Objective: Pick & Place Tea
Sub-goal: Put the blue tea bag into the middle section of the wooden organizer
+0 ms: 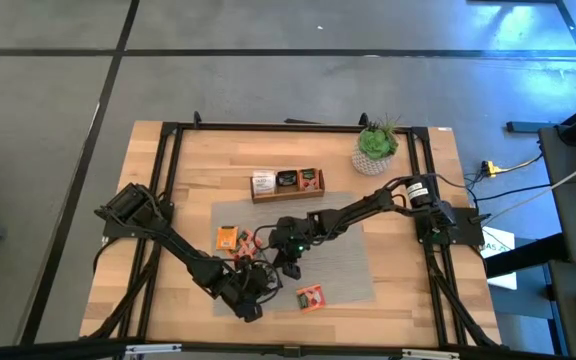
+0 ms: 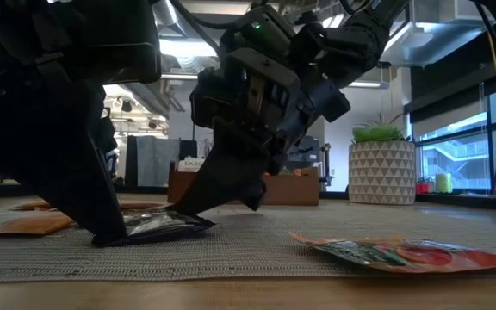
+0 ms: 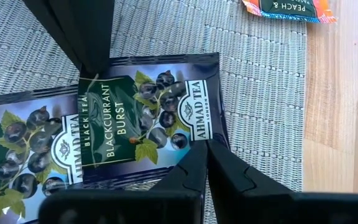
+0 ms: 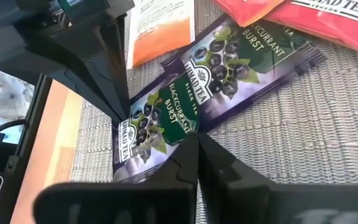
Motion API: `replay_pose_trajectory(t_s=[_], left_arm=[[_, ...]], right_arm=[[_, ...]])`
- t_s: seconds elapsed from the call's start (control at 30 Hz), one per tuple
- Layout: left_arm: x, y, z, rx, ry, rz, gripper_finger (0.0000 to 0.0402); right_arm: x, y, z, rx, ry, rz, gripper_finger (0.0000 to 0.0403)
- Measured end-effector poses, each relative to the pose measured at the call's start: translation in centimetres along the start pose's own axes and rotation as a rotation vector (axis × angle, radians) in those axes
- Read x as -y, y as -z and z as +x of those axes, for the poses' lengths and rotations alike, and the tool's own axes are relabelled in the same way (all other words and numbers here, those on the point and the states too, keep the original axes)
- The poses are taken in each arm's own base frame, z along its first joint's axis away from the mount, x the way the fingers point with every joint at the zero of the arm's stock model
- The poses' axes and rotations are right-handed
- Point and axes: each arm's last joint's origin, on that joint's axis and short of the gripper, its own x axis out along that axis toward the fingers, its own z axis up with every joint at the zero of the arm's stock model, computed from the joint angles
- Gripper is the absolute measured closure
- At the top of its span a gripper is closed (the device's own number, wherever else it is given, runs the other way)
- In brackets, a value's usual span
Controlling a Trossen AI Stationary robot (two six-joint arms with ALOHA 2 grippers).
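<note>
Grey mat (image 1: 343, 262) on the surface: both hands pinch one blackcurrant sachet (image 4: 166, 115), left hand (image 3: 205, 149) and right hand (image 4: 197, 138) clamped on opposite edges; the other blackcurrant sachet (image 3: 17, 143) is cut off.

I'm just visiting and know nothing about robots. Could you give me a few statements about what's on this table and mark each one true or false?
1. Both grippers have their jaws shut on the same dark purple Blackcurrant Burst tea sachet. True: the left gripper and right gripper pinch it from opposite edges.
2. The brown wooden three-compartment tray is empty. False: it holds sachets.
3. An orange peach sachet lies on the grey woven mat. True.
4. The white patterned pot with a green plant stands on the mat. False: it stands on bare wood near a table corner.
</note>
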Motion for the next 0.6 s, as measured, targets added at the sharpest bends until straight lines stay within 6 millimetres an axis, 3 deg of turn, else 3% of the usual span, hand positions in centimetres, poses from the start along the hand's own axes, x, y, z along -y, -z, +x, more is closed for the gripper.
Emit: replay_pose_trajectory(t_s=[0.3,0.6], left_arm=[[0.00,0.01,0.00,0.005,-0.004,0.002,0.0390],[0.00,0.02,0.01,0.009,-0.008,0.027,0.0391]], right_arm=[[-0.19,-0.09,0.02,0.003,-0.031,0.027,0.0392],[-0.25,-0.11,0.04,0.007,-0.030,0.017,0.0337]])
